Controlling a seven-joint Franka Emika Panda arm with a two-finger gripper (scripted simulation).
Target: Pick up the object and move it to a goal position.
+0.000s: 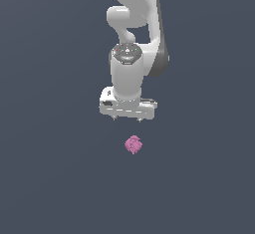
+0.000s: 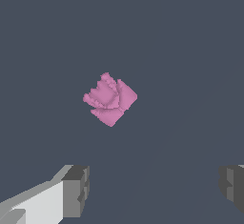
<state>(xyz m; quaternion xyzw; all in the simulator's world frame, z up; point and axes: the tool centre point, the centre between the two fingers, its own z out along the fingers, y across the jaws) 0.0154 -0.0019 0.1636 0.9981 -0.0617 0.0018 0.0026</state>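
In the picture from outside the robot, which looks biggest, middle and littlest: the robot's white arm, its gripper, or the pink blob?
Largest to smallest, as they look in the exterior view:
1. The white arm, by far the biggest.
2. The gripper, the wide white block at its end with short fingers.
3. The pink blob, the littlest, lying apart from the gripper.

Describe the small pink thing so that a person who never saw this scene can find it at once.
Start at the big white robot arm that hangs down in the middle of the exterior view. Just below its gripper, apart from the open jaws, lies the pink blob on the plain dark grey surface. It is the only coloured thing: small, lumpy, bumpy, far smaller than the gripper.
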